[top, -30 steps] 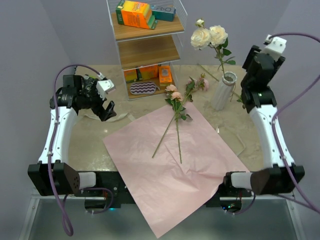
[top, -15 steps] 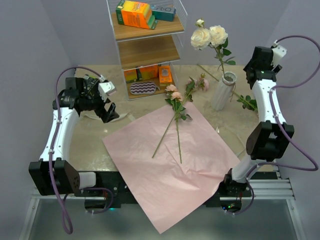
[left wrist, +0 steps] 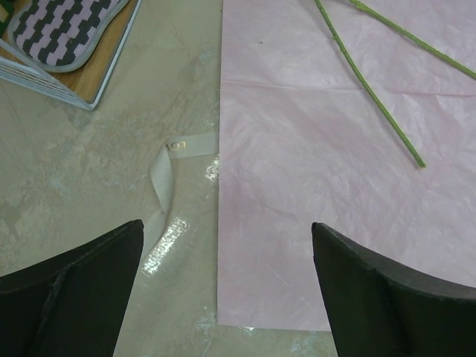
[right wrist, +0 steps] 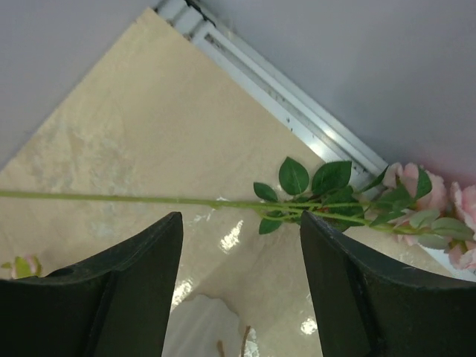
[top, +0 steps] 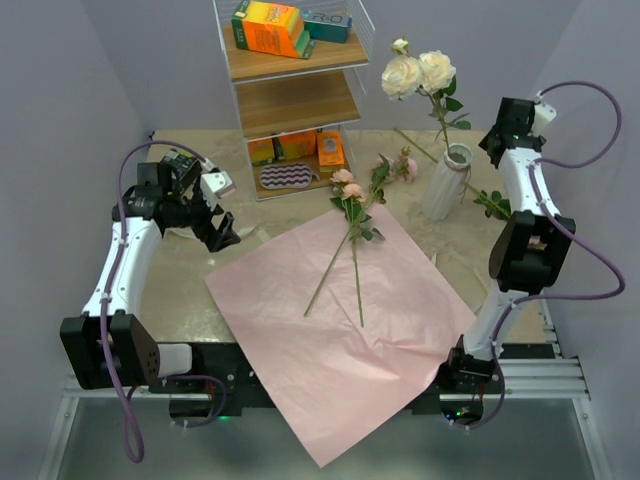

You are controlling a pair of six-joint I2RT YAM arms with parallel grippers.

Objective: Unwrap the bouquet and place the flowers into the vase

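Observation:
The bouquet is apart: its pink sheet (top: 340, 320) lies flat on the table with two long-stemmed pink flowers (top: 350, 200) across its far corner. A cream ribbon (left wrist: 167, 160) lies by the sheet's edge. The white ribbed vase (top: 445, 185) stands at the back right and holds cream-white roses (top: 418, 72). Another pink rose (right wrist: 439, 197) lies on the table behind the vase, its stem (right wrist: 149, 199) crossing the right wrist view. My right gripper (right wrist: 239, 223) hangs open to the right of the vase, empty. My left gripper (left wrist: 227, 230) is open over the sheet's left edge, holding nothing.
A wire rack with wooden shelves (top: 290, 90) stands at the back centre, with orange and green boxes (top: 270, 28) and a striped pad (top: 287, 176) on it. Another pink bloom (top: 408, 168) lies between rack and vase. Grey walls close in on both sides.
My right arm has come down, and its gripper has shifted slightly left by the vase. My left gripper has edged a little right.

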